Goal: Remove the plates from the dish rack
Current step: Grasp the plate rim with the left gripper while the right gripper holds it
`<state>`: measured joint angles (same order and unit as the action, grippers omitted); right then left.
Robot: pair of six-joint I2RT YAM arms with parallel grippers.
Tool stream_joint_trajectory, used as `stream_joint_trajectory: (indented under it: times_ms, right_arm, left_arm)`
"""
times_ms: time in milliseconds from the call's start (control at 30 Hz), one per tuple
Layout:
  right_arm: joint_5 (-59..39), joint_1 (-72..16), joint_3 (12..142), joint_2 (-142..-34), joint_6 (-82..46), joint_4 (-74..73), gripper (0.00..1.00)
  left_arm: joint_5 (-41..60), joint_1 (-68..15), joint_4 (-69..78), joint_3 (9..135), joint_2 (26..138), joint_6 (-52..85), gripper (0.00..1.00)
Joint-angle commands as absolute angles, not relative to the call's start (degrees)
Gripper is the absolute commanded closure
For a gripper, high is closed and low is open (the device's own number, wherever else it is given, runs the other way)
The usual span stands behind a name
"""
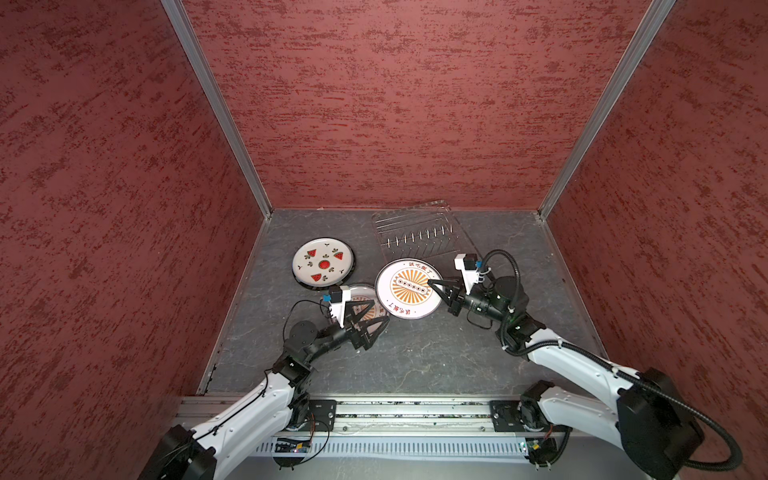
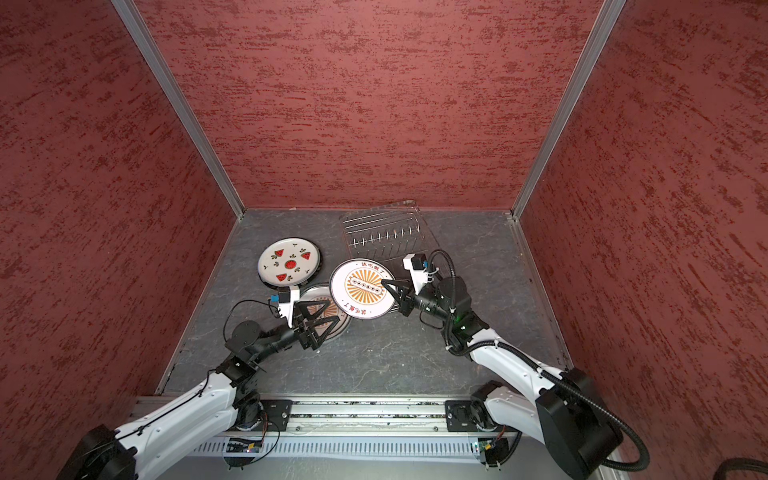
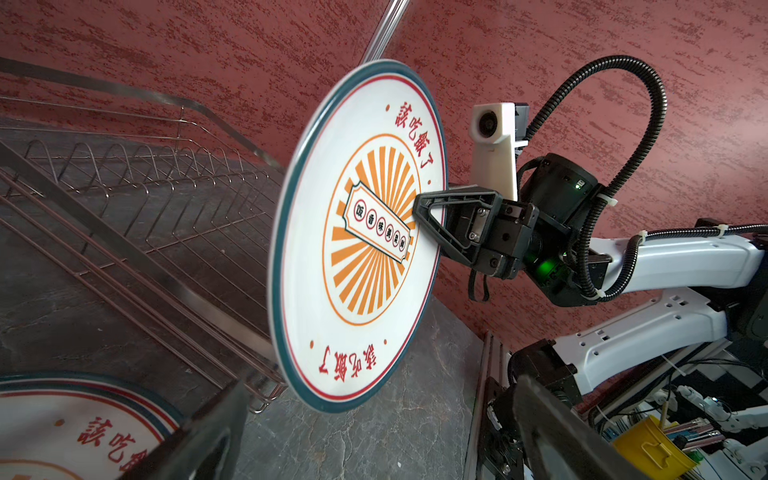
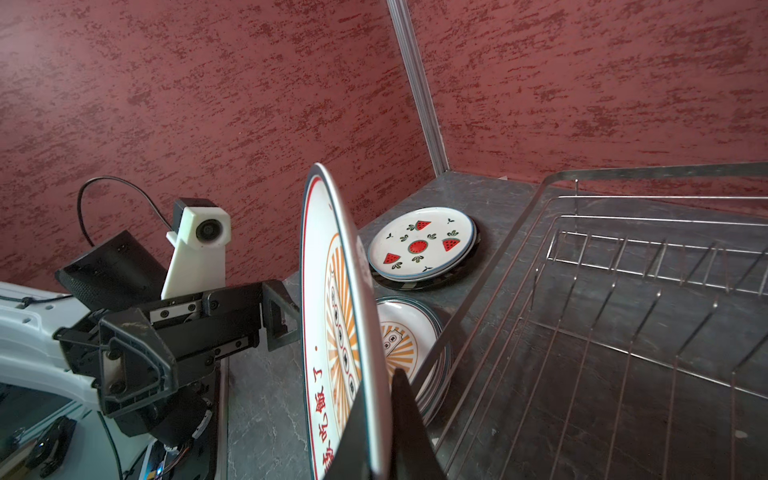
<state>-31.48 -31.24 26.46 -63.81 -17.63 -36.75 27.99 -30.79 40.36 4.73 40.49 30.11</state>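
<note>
White plate (image 1: 409, 287), orange sunburst

The sunburst plate (image 3: 357, 291) bears red "該吃飯了" twice, its centre banner (image 3: 380, 224) "饭香味美菜鲜".

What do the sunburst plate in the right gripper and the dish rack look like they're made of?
The sunburst plate: glossy white glazed ceramic, possibly melamine; smooth printed face, thin teal rim, soft sheen. The dish rack: bare polished metal wire, likely stainless steel; silver rods catching bright glints.
</note>
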Motion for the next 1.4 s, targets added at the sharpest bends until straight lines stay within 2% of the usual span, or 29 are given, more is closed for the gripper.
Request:
stream_joint_trajectory:
  times_ms: [0, 233, 333, 400, 567, 900, 967, 1367]
  right_arm:
    - [-34.41, -31.99, 24.66, -62.57, -18.05, -46.86, 0.92]
    - [-35.85, -32.26, 23.17, -63.55, -18.69, -49.77, 0.92]
    - [-37.00, -32.59, 23.29, -64.80, -19.07, -50.86, 0.92]
    - [-36.71, -32.87, 23.31, -65.23, -18.76, -50.98, 0.92]
    - [-36.84, -33.24, 23.88, -67.40, -18.40, -50.88, 0.92]
    - [-36.24, -34.27, 26.25, -71.57, -17.60, -50.30, 0.92]
    - [-36.04, -34.45, 26.61, -72.01, -17.39, -50.10, 0.92]
    - [-34.76, -36.03, 29.16, -74.18, -15.74, -47.39, 0.91]
  left_arm:
    - [25.35, -31.55, 35.62, 6.51, 38.18, 29.26, 0.01]
    - [22.87, -31.77, 31.80, 6.42, 34.95, 30.23, 0.04]
    - [22.76, -31.97, 31.64, 6.76, 34.79, 30.41, 0.18]
    - [22.44, -32.03, 31.81, 6.92, 34.97, 30.95, 0.31]
    - [22.54, -32.07, 32.11, 7.38, 35.89, 31.03, 0.42]
    - [22.60, -32.33, 32.68, 7.82, 37.31, 31.12, 0.82]
    - [22.41, -32.34, 32.34, 7.85, 37.23, 31.20, 0.86]
    - [22.60, -32.43, 31.73, 8.07, 36.90, 32.14, 0.98]
